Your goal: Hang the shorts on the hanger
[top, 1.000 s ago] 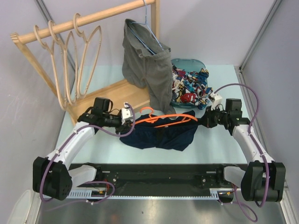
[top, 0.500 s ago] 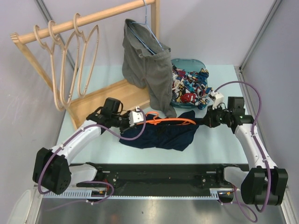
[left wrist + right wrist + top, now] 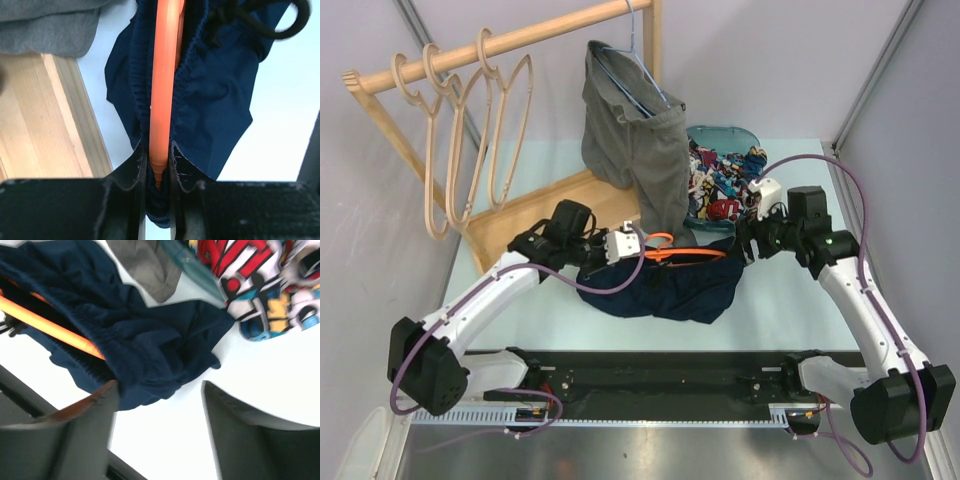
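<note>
The navy shorts (image 3: pixel 665 285) lie bunched on the table in front of the arms, with the orange hanger (image 3: pixel 690 254) threaded through the waistband. My left gripper (image 3: pixel 638 243) is shut on the left end of the hanger (image 3: pixel 162 75), and waistband fabric (image 3: pixel 220 95) is pinched in with it. My right gripper (image 3: pixel 745 245) stands open at the right edge of the shorts (image 3: pixel 150 340), with nothing held between its fingers (image 3: pixel 95 410). The orange hanger (image 3: pixel 50 327) shows inside the waistband there.
Grey shorts (image 3: pixel 635 150) hang from a blue wire hanger on the wooden rack (image 3: pixel 500 45), beside pale wooden hangers (image 3: pixel 470 130). The rack's wooden base (image 3: pixel 540 215) is just behind my left gripper. A teal bin (image 3: pixel 748 134) of patterned clothes (image 3: pixel 260 285) stands behind the right gripper.
My right gripper has opened and let go of the shorts, drawing slightly back. My left gripper has stayed nearly in place, still holding the hanger's end.
</note>
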